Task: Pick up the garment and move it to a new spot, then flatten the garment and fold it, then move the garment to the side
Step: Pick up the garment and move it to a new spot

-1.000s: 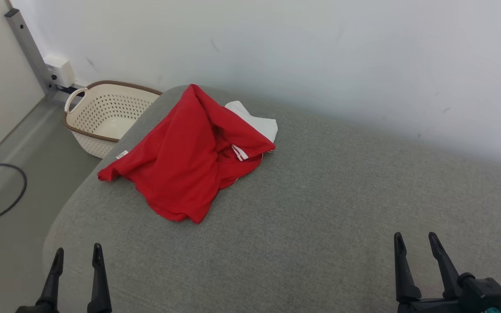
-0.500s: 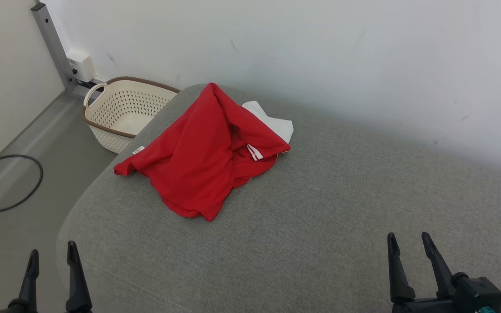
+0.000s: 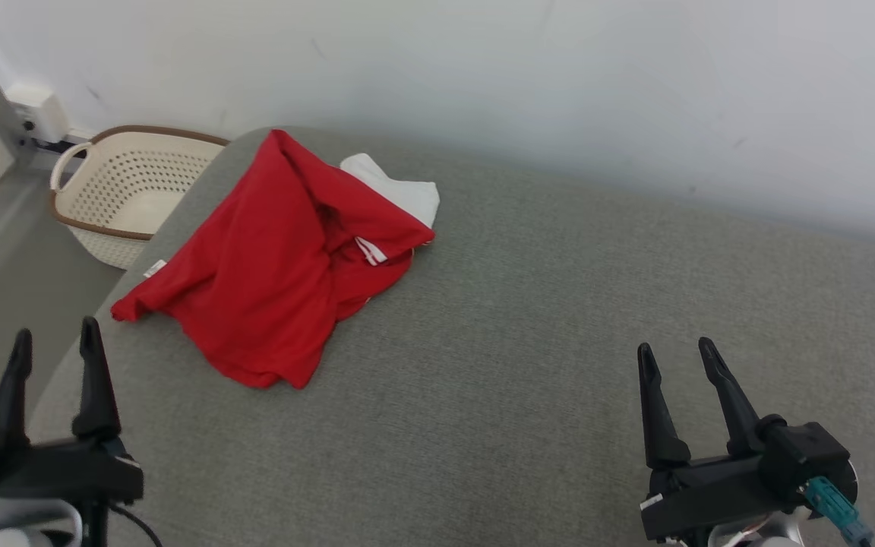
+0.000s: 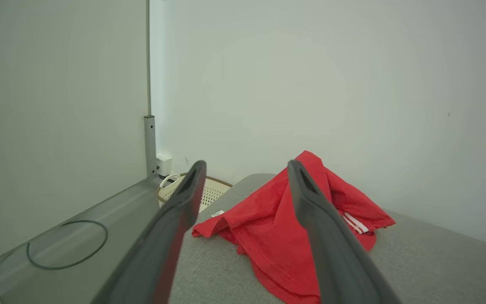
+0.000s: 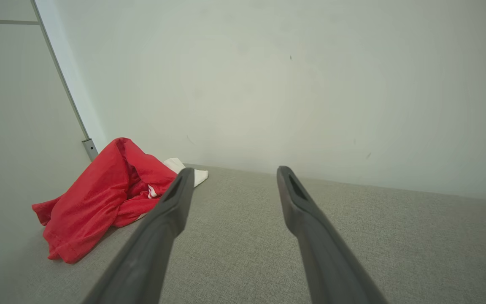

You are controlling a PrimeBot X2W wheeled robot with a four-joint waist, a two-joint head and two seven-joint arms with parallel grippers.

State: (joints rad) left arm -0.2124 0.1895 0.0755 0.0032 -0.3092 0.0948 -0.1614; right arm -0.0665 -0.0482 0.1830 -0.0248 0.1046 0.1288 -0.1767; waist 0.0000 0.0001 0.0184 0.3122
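The red shirt (image 3: 270, 266) lies crumpled at the far left corner of the grey cushion (image 3: 544, 319), with white fabric showing at its far edge and a cream laundry basket (image 3: 115, 182) on the floor just beyond. We judge the pick-up has not yet begun; next we must reach forward and pinch a raised fold. Our left gripper (image 3: 54, 334) hovers near the closest hem, jaws apart and empty. Our right gripper (image 3: 673, 349), jaws equally spread, sits well apart to the right.
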